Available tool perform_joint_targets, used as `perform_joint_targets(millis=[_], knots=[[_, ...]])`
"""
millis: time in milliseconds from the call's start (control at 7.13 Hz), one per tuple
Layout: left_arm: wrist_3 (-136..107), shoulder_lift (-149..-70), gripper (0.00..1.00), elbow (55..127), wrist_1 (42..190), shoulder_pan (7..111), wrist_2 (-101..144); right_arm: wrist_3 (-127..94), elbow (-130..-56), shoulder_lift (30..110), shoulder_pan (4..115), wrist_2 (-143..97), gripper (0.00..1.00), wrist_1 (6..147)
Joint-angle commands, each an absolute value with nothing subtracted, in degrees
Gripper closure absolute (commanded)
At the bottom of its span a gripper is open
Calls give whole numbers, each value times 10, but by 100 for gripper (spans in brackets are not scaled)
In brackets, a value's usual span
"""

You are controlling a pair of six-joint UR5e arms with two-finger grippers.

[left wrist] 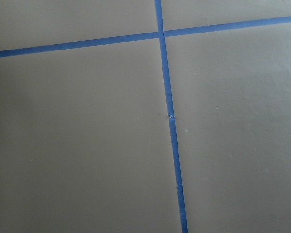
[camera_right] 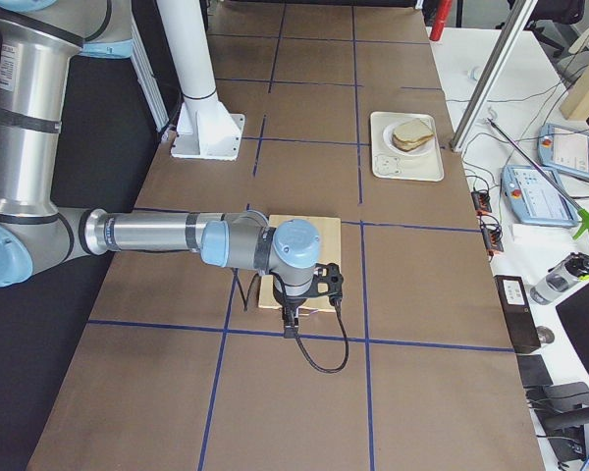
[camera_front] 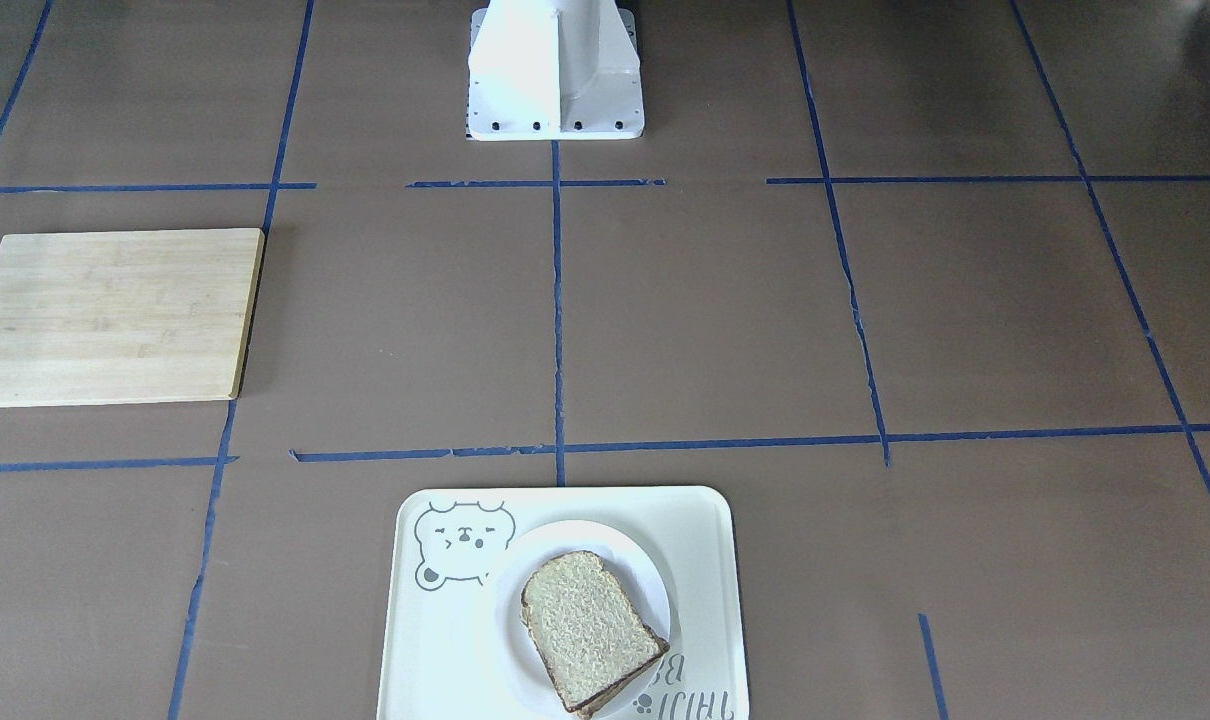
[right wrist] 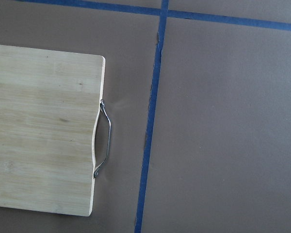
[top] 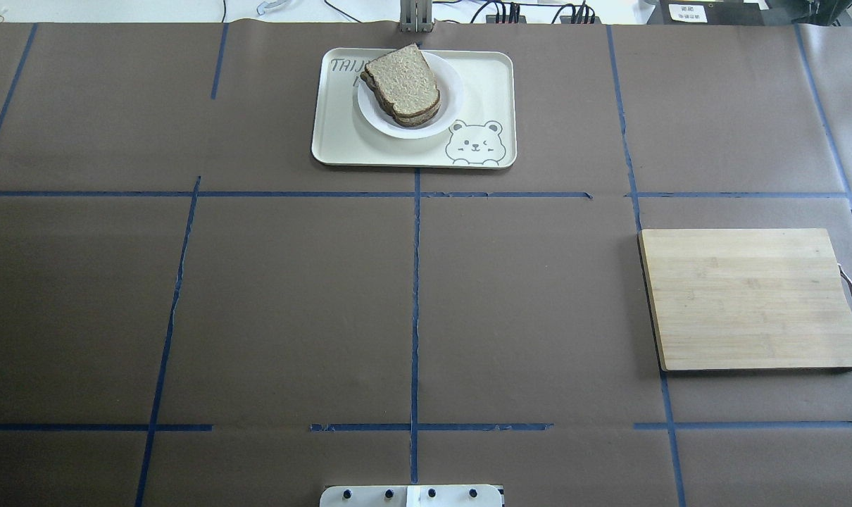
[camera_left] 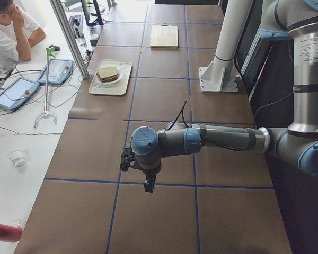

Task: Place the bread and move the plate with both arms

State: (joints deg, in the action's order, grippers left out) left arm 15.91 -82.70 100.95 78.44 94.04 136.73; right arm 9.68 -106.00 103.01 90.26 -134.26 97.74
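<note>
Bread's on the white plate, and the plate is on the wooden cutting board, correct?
Not quite. The bread is on the white plate, but the plate sits on the cream bear tray, not the wooden cutting board, which lies apart from it. The overhead exterior view shows this.

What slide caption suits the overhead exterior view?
Bread on a white plate on a bear tray; cutting board at right.

My brown table carries blue tape lines; cream tray, grey bear drawing, white plate, speckled dark-crusted bread, blond cutting board.
</note>
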Motion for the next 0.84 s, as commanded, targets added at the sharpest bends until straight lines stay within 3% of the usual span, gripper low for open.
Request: perform_joint_targets(millis=[0,701], knots=[[159,-827,0,1007,784,940,1366,98,-1059,1030,903,-1342,0,977],[117,-828,0,1003,786,940,1368,98,-1061,1030,903,-1342,0,977]])
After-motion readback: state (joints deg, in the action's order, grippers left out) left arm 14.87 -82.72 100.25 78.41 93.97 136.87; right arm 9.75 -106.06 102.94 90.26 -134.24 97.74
